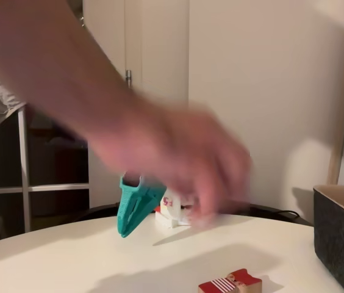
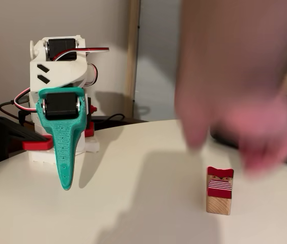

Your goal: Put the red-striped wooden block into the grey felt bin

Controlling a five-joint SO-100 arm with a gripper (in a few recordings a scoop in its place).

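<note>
The red-striped wooden block (image 2: pixel 219 190) lies flat on the white table (image 2: pixel 133 203), lower right of a fixed view, and at the bottom edge right of centre in the other (image 1: pixel 230 283). In the first its long axis runs up and down the frame, red end at the far side, striped patch in the middle, bare wood nearest the camera. The grey felt bin (image 1: pixel 341 235) stands at the right edge, near the block but not touching. A person's blurred hand (image 2: pixel 240 107) hangs over the table above the block, apart from it. The teal gripper (image 2: pixel 65 175) sits folded at the left, tip pointing down just above the table, well apart from the block; its fingers look pressed together with nothing between them. My worry is that the hand could nudge the block or block the arm's path, and a grab across the block's length could slip.
</note>
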